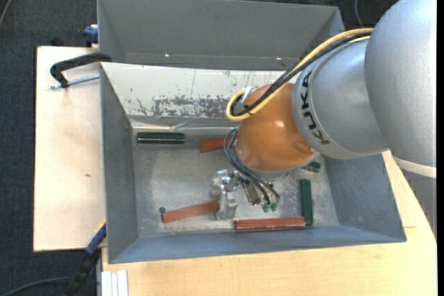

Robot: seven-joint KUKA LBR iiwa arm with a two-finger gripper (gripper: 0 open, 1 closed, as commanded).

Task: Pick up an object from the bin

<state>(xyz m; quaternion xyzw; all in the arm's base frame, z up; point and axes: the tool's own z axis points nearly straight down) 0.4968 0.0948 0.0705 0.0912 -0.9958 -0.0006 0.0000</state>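
red-brown stick [186,213] at the gripper [225,196], grip unclear

grey metal walls of the bin [118,170] enclosed a few scattered things. at the left of the floor, near the back wall, a dark green bar [161,138] lay with its long axis left to right. nearer the front wall lay the red-brown stick. its long axis also ran left to right, rising a little toward the right, and its small dark tip pointed left. its right end ran in under the gripper's metal parts, so where it ended was hidden.

the gripper stood low over that right end, about mid-floor. whether it was open or closed, or touching the stick at all, could not be told, because metal and cables crowded together there.

behind it, a short red-brown piece [211,145] was cut off on its right by the wrist's orange cover [270,138]. right of the gripper, a long red-brown bar [269,223] lay along the front wall, left to right. a second dark green bar [305,203] lay front to back, with its near end just beside the long bar's right end. further right, a green scrap [316,166] showed at the arm's edge, mostly hidden, and its kind was unclear.
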